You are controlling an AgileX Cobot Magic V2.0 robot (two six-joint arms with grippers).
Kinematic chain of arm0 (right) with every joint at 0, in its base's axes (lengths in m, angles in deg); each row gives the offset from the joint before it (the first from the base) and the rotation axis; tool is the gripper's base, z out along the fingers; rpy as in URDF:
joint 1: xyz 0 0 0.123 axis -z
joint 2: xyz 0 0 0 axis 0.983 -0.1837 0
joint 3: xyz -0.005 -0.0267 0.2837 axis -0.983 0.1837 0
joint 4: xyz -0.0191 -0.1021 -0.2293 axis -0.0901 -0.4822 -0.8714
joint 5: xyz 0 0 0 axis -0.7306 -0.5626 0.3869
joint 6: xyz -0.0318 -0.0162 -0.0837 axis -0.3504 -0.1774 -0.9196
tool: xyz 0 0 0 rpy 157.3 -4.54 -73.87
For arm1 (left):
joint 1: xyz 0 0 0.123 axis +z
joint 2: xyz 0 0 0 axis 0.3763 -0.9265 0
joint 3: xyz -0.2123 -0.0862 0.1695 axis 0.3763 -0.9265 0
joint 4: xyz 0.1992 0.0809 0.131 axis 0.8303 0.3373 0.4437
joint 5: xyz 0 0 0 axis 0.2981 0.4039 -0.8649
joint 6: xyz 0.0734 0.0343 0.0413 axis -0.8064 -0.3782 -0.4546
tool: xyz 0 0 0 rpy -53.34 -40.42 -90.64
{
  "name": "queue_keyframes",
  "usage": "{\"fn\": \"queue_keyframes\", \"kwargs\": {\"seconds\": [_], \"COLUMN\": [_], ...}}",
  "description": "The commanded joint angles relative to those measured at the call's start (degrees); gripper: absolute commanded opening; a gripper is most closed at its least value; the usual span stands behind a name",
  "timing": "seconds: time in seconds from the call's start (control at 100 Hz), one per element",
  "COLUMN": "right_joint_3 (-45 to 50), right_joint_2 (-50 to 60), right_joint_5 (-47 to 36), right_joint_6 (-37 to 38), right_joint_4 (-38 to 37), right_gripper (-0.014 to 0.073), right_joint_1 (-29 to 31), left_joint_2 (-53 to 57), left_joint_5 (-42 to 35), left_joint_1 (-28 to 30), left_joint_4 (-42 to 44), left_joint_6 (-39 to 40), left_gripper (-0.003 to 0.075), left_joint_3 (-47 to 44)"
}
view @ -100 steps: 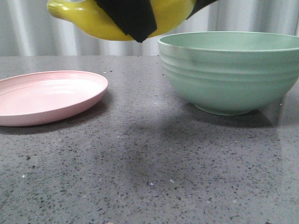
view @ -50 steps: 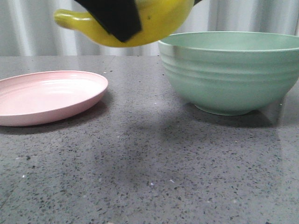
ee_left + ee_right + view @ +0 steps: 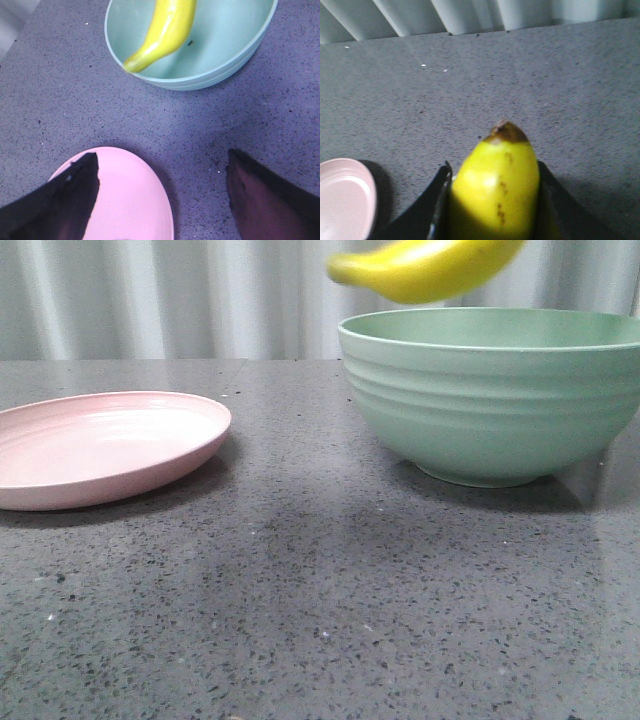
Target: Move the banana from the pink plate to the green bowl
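Right jaws clamped on banana (image 3: 495,192), held above green bowl (image 3: 495,400). Left jaws spread wide, nothing gripped, hung over pink plate (image 3: 130,197) on tabletop (image 3: 300,600).

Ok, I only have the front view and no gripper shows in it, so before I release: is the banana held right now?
Observer: Yes. In the right wrist view the right gripper is shut on the banana, with a finger against each side.
Operator: Is anything lying inside the green bowl?
Observer: The left wrist view looks down into the green bowl. The part of its inside that shows around the banana holds nothing.
Operator: And the left arm?
Observer: The left gripper is open and empty, with one finger over the pink plate, apart from the bowl.
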Motion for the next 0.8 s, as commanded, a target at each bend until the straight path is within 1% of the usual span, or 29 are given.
{"fn": "queue_keyframes", "kwargs": {"seconds": [0.0,0.08,0.11,0.15,0.2,0.23,0.25,0.3,0.33,0.37,0.4,0.66,0.72,0.79], "right_joint_3": [-2.2,-2.2,-2.2,-2.2,-2.2,-2.2,-2.2,-2.2,-2.2,-2.2,-2.2,-2.2,-2.2,-2.2], "right_joint_2": [1.4,0.4,0.0,-0.6,-1.3,-1.7,-2.1,-2.9,-3.3,-4.1,-4.4,-4.6,-3.8,-2.6], "right_joint_5": [-3.9,-3.9,-3.7,-3.4,-2.6,-2.1,-1.6,-0.7,-0.3,0.2,0.3,0.3,0.3,0.3], "right_joint_6": [-0.7,-0.7,-0.7,-0.9,-1.1,-1.1,-1.1,-1.1,-1.1,-1.1,-1.1,-1.1,-1.1,-1.1], "right_joint_4": [-4.1,-5.1,-5.2,-5.4,-5.8,-5.9,-5.9,-6.3,-6.4,-6.4,-6.5,-8.3,-10.1,-12.9], "right_gripper": [-0.0071,-0.0070,-0.0060,-0.0022,0.0050,0.0118,0.0148,0.0264,0.0314,0.0369,0.0388,0.0385,0.0385,0.0384], "right_joint_1": [0.6,0.6,0.6,0.4,0.1,-0.1,-0.2,-0.6,-0.7,-1.0,-1.1,-1.4,-1.4,-1.4], "left_joint_2": [1.5,1.5,1.5,1.5,1.5,1.5,1.5,1.5,1.5,1.5,1.5,1.5,1.5,1.5], "left_joint_5": [-3.1,-3.2,-3.2,-3.2,-3.2,-3.2,-3.2,-3.3,-3.3,-3.3,-3.3,-3.8,-4.0,-4.3], "left_joint_1": [-0.2,-0.2,-0.2,-0.2,-0.2,-0.2,-0.2,-0.2,-0.2,-0.2,-0.2,-0.2,-0.2,-0.2], "left_joint_4": [-0.2,-0.6,-0.6,-0.6,-0.7,-0.9,-0.9,-1.3,-1.4,-1.6,-1.7,-1.9,-1.9,-1.9], "left_joint_6": [0.8,0.8,0.8,0.8,0.8,0.8,0.8,0.8,0.8,0.8,0.8,0.8,0.9,2.9], "left_gripper": [0.0494,0.0494,0.0494,0.0494,0.0494,0.0494,0.0494,0.0494,0.0494,0.0494,0.0494,0.0494,0.0494,0.0490], "left_joint_3": [2.0,2.0,2.0,2.0,2.0,2.0,2.0,2.0,2.0,2.0,2.0,2.0,2.0,2.0]}}
